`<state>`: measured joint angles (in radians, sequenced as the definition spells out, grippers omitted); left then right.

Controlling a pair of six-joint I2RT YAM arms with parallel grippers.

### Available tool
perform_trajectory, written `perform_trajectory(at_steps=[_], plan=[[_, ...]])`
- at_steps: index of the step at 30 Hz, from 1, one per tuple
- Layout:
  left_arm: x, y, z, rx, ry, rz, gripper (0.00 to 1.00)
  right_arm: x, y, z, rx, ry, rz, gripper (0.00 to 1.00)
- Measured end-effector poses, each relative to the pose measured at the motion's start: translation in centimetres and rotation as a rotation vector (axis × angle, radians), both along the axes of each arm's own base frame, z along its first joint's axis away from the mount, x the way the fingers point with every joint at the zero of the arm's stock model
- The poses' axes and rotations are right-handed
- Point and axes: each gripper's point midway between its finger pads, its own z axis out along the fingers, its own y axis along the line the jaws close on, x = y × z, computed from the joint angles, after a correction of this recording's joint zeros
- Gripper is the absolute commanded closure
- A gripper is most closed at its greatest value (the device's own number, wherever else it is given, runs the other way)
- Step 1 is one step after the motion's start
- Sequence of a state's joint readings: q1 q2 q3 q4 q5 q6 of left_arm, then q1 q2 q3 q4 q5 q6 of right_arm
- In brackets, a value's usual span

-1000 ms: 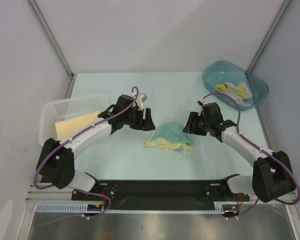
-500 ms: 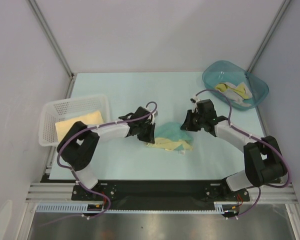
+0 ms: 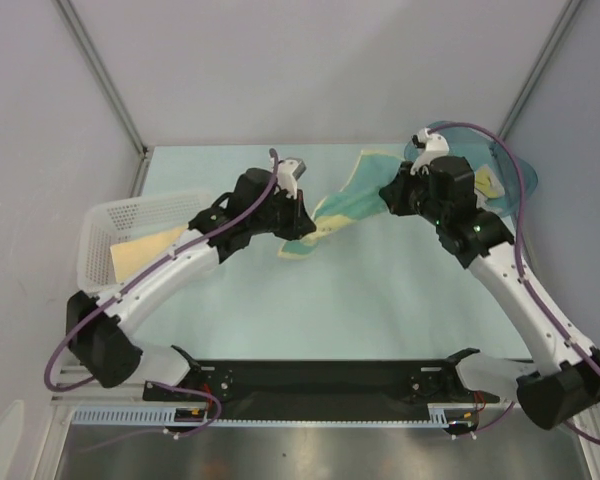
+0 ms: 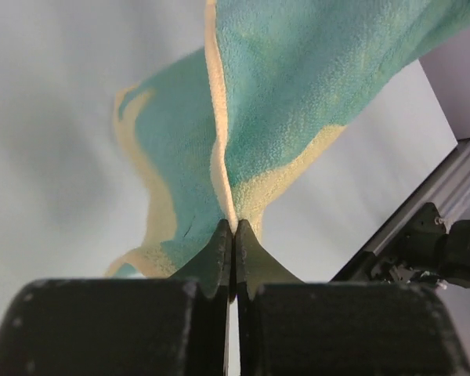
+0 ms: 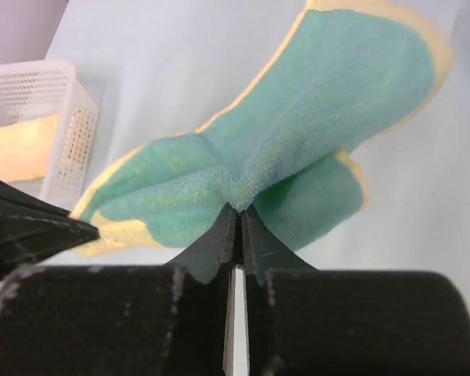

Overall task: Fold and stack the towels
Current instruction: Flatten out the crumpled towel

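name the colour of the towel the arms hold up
The towel is teal with a pale yellow border, clearest in the right wrist view.

The top camera looks down from high behind the near edge over the whole table. Both wrist cameras sit close, sharing the teal towel with it.

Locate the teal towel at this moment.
In the top view the teal towel hangs above mid-table, stretched between the left gripper and right gripper, both shut on it.
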<state>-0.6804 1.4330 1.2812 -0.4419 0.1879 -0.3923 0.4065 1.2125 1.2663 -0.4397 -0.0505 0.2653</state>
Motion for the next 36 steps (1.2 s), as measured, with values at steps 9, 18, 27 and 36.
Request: perform_trajectory(at_steps=[9, 18, 27, 36], plan=[[-6.3, 3.3, -12.6, 0.12, 0.239, -0.018, 0.81, -8.3, 0.5, -15.9, -0.089, 0.354, 0.06, 0.91], [-9.7, 4.7, -15.2, 0.177, 0.334, -0.055, 0.28, -13.4, 0.8, -20.8, -0.119, 0.533, 0.07, 0.54], [1.4, -4.6, -5.2, 0.07, 0.029, -0.17, 0.4, -6.3, -5.7, -20.7, 0.043, 0.533, -0.236, 0.57], [6.1, -9.5, -12.8, 0.151, 0.083, -0.284, 0.44, -0.7, -4.2, -22.5, 0.161, 0.528, -0.065, 0.5]])
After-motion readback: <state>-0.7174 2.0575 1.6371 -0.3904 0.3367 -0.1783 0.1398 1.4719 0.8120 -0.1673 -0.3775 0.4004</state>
